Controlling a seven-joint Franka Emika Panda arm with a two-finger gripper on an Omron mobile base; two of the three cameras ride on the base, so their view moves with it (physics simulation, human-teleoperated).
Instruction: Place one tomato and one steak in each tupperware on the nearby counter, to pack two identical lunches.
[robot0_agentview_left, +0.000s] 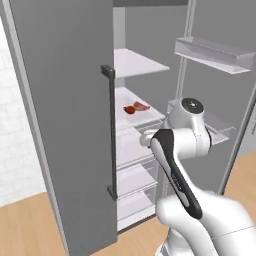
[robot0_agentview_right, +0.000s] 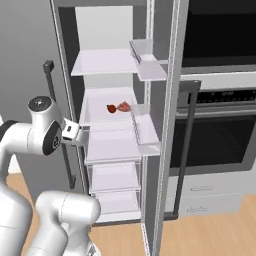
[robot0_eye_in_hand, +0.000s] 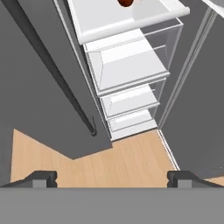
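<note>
Tomato (robot0_agentview_left: 129, 110): small glossy red ball on the fridge's middle shelf (robot0_agentview_left: 142, 117), towards its front; its lower edge shows at the top of the hand view.
Steak (robot0_agentview_left: 140, 106): flat pinkish slab on the same shelf, touching or just beside the tomato on the side further from the closed door; which of the two, I cannot tell.
Middle shelf: white, second from the top, above a stack of clear drawers (robot0_eye_in_hand: 131, 70).
Fridge: grey, one door swung open with door bins (robot0_agentview_right: 145, 131), the other door shut with a dark vertical handle (robot0_agentview_left: 109, 131) in front of the shelf's near corner.
Gripper (robot0_eye_in_hand: 112, 178): jaws spread wide, holding nothing; above the middle shelf's level and well apart from the tomato, looking down along the drawers to the wooden floor.
Step in hand (judged): reaching in for a first item; nothing is packed yet.
Risk, shelf lip: coming in too low could knock the hand against the shelf's front edge.
Risk, crowding: tomato and steak lie so close that closing on one may nudge or drag the other.
Risk, rolling: a glancing touch could send the round tomato off the shelf.
Risk, door: the handle stands near the arm's path.
</note>
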